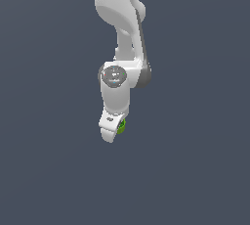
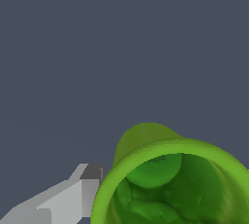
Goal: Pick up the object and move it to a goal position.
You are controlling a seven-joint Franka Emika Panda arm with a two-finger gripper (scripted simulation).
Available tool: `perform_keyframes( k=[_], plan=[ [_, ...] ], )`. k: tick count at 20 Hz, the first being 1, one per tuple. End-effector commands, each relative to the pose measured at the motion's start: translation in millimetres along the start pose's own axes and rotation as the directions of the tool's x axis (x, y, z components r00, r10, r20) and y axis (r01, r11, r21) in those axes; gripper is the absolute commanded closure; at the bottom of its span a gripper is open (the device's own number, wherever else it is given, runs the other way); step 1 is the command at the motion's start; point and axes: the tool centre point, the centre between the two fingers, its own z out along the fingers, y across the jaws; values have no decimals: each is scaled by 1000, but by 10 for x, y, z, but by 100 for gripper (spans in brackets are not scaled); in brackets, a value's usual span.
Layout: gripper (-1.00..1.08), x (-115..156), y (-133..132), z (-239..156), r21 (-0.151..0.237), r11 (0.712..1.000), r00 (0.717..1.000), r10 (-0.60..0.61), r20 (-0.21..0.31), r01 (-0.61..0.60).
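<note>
Carrying: green cup (image 1: pixel 121 126) pinched at the claw (image 1: pixel 113 130) tip, at 3 o'clock of its white housing. Handling note: keep the clench steady, move smoothly; goal position not visible.

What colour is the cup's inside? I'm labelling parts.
Darker green than its bright green rim; the cup shows best in the wrist view.

green cup (image 2: pixel 146 142) fills frame, dark inside | grey pincer finger (image 2: pixel 73 196) touching its rim
</note>
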Motion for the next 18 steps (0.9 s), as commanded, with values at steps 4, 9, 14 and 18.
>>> perform_keyframes(
  k=[4, 9, 14, 18],
  plan=[
    [108, 101, -181, -506, -3, 1000, 1000, -1, 0, 1],
    [108, 209, -374, -1032, -3, 1000, 1000, -1, 1, 1],
    [108, 302, -528, -1475, -2, 1000, 1000, -2, 0, 2],
    [108, 359, -615, -1744, -2, 1000, 1000, -2, -1, 2]
  ],
)
